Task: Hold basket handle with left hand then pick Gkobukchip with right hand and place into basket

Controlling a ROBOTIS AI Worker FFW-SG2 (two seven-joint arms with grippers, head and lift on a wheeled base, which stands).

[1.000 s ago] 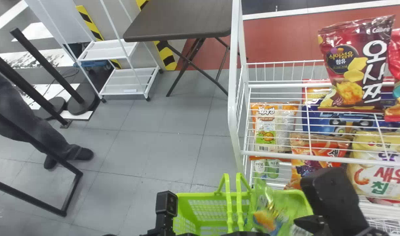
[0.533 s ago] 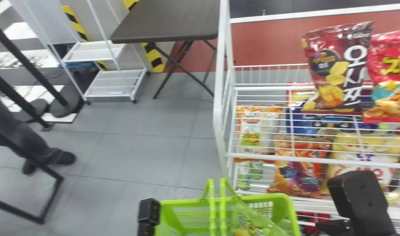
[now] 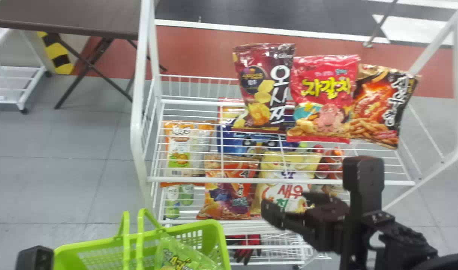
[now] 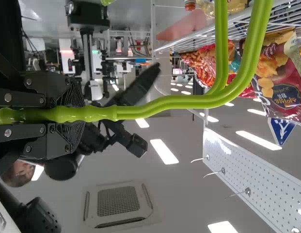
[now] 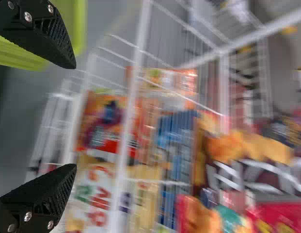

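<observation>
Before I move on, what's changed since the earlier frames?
The right gripper has moved right, from the basket to before the rack, fingers open. The green snack bag has settled lower in the basket, free of that gripper. The head view has swung right. The basket stays beside the rack; the left gripper is closed on its handle.

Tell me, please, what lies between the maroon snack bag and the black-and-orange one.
A red snack bag stands between them, as the head view shows.
</observation>
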